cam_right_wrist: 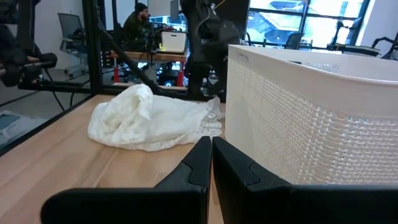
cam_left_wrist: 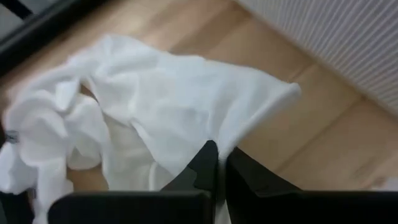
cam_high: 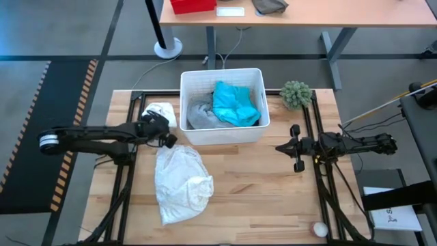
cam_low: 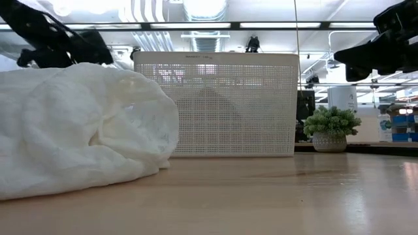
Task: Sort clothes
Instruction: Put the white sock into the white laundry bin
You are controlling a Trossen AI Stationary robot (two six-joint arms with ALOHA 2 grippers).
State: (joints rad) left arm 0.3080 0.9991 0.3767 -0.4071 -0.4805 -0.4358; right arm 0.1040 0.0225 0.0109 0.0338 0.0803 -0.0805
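A small white cloth (cam_high: 161,112) lies crumpled on the table, left of the white slatted basket (cam_high: 222,130). My left gripper (cam_high: 164,134) is at its near edge, shut on it; the cloth also shows in the left wrist view (cam_left_wrist: 143,106). A larger white shirt (cam_high: 180,183) lies bunched on the table nearer the front. A grey tee (cam_high: 199,113) and a turquoise piece (cam_high: 234,104) lie in the basket. My right gripper (cam_high: 295,147) is shut and empty, held above the table to the right of the basket. My left gripper pinches the small white cloth's near edge (cam_left_wrist: 229,142) between its two fingertips (cam_left_wrist: 208,155), coming from the table's left side. One layer or several, I cannot tell. A fold runs up from the table to the fingers; the rest of the cloth lies on the table.
A green potted plant sits at the far right, beside the basket's corner. A small white ball (cam_high: 319,229) lies near the front right edge. Black frame rails (cam_high: 134,109) run along both sides. Bare wood lies between the shirt and my right gripper.
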